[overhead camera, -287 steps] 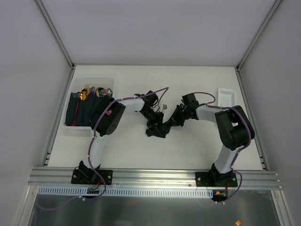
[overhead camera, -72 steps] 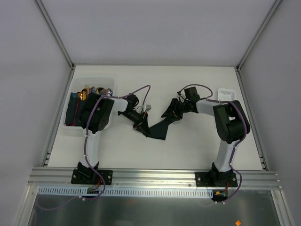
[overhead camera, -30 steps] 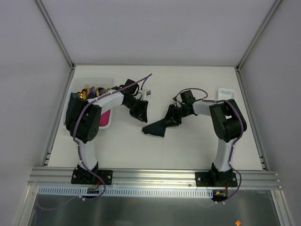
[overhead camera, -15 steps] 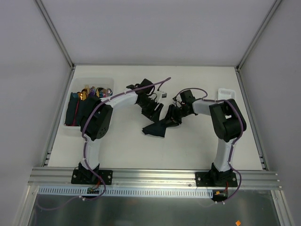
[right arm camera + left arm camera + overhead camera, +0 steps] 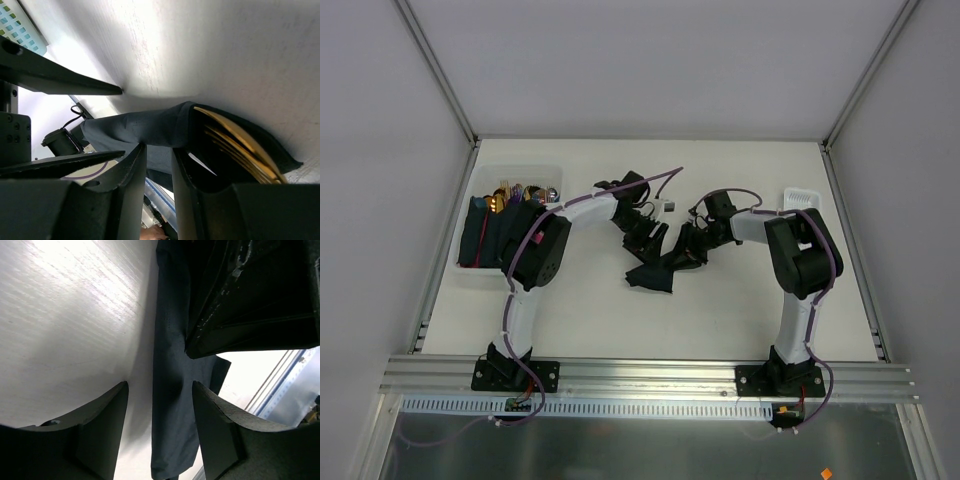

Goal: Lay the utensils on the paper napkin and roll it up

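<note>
The left pincer (image 5: 160,385) stands open astride the paper napkin (image 5: 170,415) at its 12 o'clock edge. The right pincer (image 5: 159,146), at 2 o'clock, pinches its fold, utensils (image 5: 240,145) tucked inside.

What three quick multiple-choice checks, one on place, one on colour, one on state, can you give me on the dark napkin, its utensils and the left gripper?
1. Where is the paper napkin?
A in the white bin
B on the table, between the left gripper and the right gripper
C on the small white tray

2. What colour are the utensils in its fold?
A silver
B pink
C gold

3. How is the left gripper?
A open
B shut on a fork
C out of view

Key:
1 B, the overhead view shows it mid-table between the arms.
2 C, gold shows inside the fold in the right wrist view.
3 A, bare table shows between one finger and the napkin.
</note>
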Tool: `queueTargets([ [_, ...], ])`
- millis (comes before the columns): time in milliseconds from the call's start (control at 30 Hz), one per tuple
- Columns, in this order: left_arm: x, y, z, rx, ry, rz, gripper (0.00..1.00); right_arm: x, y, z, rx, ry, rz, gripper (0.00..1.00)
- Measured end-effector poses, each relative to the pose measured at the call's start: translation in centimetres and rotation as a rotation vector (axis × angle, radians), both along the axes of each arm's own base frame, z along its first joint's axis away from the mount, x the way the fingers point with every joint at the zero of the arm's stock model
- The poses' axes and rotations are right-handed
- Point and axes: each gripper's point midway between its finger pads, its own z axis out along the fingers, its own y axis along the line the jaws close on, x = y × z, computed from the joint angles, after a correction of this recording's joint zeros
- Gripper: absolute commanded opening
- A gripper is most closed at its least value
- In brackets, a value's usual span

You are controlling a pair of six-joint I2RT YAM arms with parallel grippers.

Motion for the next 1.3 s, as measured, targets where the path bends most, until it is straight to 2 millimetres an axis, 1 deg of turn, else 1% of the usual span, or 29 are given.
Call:
queueTargets([
  [167,-0.7,-0.4,-0.1,-0.019,0.06,0.005,0.49,0.0,0.0,0.0,0.003,0.004,-0.001,0.29],
  [267,-1.1,-0.4,-0.3,-0.016,0.092,0.013,0.42,0.0,-0.1,0.0,0.004,0.005,-0.001,0.29],
  [300,-1.3,-0.3,-0.4,-0.015,0.102,0.015,0.37,0.0,-0.1,0.0,0.005,0.006,-0.002,0.29],
  [400,-1.7,-0.3,-0.7,-0.009,0.138,0.026,0.26,0.0,-0.1,0.0,0.005,0.007,-0.001,0.29],
  [433,-1.8,-0.3,-0.9,-0.006,0.152,0.03,0.18,0.0,-0.1,0.0,0.005,0.007,-0.001,0.29],
  [533,-2.2,-0.5,-0.9,-0.013,0.19,0.039,0.07,0.0,-0.1,-0.1,0.004,0.007,0.0,0.29],
  [567,-2.3,-0.6,-0.9,-0.017,0.2,0.04,0.0,0.0,-0.2,-0.1,0.005,0.007,0.0,0.29],
  [633,-2.5,-0.8,-0.6,-0.035,0.216,0.037,0.0,-0.1,-0.2,0.0,0.007,0.006,0.005,0.32],
  [733,-2.4,-0.7,-0.4,-0.051,0.228,0.042,0.0,-0.1,-0.2,0.4,0.018,-0.007,0.008,0.41],
  [767,-2.3,-0.7,-0.3,-0.057,0.232,0.046,0.0,-0.1,-0.2,0.5,0.018,-0.017,0.006,0.48],
  [867,-1.9,-0.4,0.0,-0.067,0.24,0.063,0.0,-0.3,-1.1,1.4,-0.007,-0.067,-0.01,0.57],
  [900,-1.5,-0.1,0.2,-0.072,0.236,0.072,0.0,-0.3,-1.5,2.0,-0.016,-0.09,-0.019,0.61],
  [933,-1.2,0.1,0.5,-0.078,0.229,0.081,0.0,-0.1,-2.0,2.7,-0.023,-0.12,-0.031,0.62],
  [1000,-0.6,0.4,1.8,-0.104,0.212,0.092,0.0,0.4,-2.7,4.9,-0.021,-0.197,-0.053,0.66],
  [1067,0.0,0.6,4.0,-0.144,0.171,0.098,0.0,1.2,-3.1,8.1,-0.003,-0.304,-0.074,0.68],
  [1167,0.2,0.4,7.9,-0.224,0.112,0.083,0.0,1.7,-3.2,12.7,0.048,-0.45,-0.09,0.75],
  [1233,-0.3,0.0,11.1,-0.298,0.079,0.058,0.0,1.6,-3.1,15.0,0.086,-0.531,-0.094,0.77],
  [1300,-0.9,-0.2,13.6,-0.359,0.062,0.035,0.0,1.1,-3.1,16.8,0.122,-0.588,-0.098,0.79],
])
